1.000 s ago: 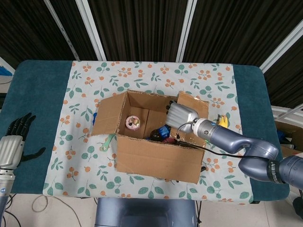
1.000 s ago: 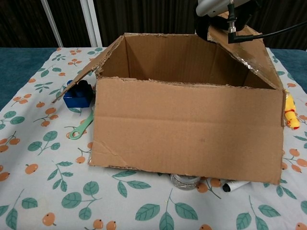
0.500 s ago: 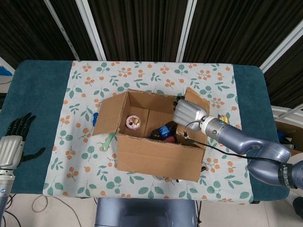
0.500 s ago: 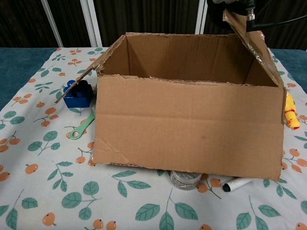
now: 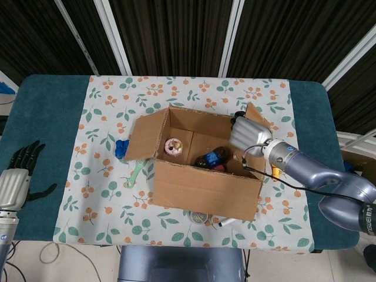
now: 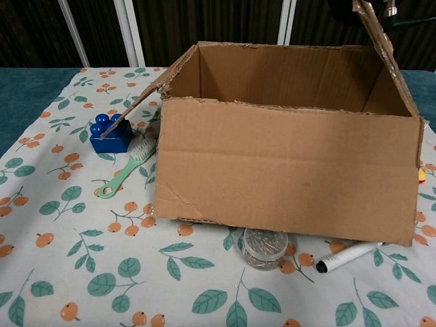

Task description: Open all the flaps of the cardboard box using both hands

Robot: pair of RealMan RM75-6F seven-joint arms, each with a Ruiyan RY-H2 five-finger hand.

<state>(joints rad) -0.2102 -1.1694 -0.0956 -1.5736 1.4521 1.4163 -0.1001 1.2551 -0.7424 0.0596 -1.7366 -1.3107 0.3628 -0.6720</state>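
The cardboard box (image 5: 202,191) stands mid-table with its top uncovered. Its left flap (image 5: 144,136) slopes outward and down, and its front flap (image 6: 286,170) hangs down over the front wall. The right flap (image 5: 258,114) stands nearly upright, tilted slightly outward, and also shows in the chest view (image 6: 385,54). My right hand (image 5: 248,134) presses against the inner face of that flap, fingers curled, holding nothing. My left hand (image 5: 14,176) hovers open off the table's left side, far from the box. Inside lie a pink round item (image 5: 174,146) and a dark bottle (image 5: 212,157).
A blue brick (image 6: 111,133) and a green brush (image 6: 126,170) lie under the left flap. A glass jar (image 6: 265,246) and a marker (image 6: 347,257) lie at the box's front edge. A yellow toy (image 5: 275,171) sits right of the box.
My right hand has moved rightward out of the box, swinging the right flap from leaning inward to nearly upright. The whole box slid to the right. The left hand has not moved.
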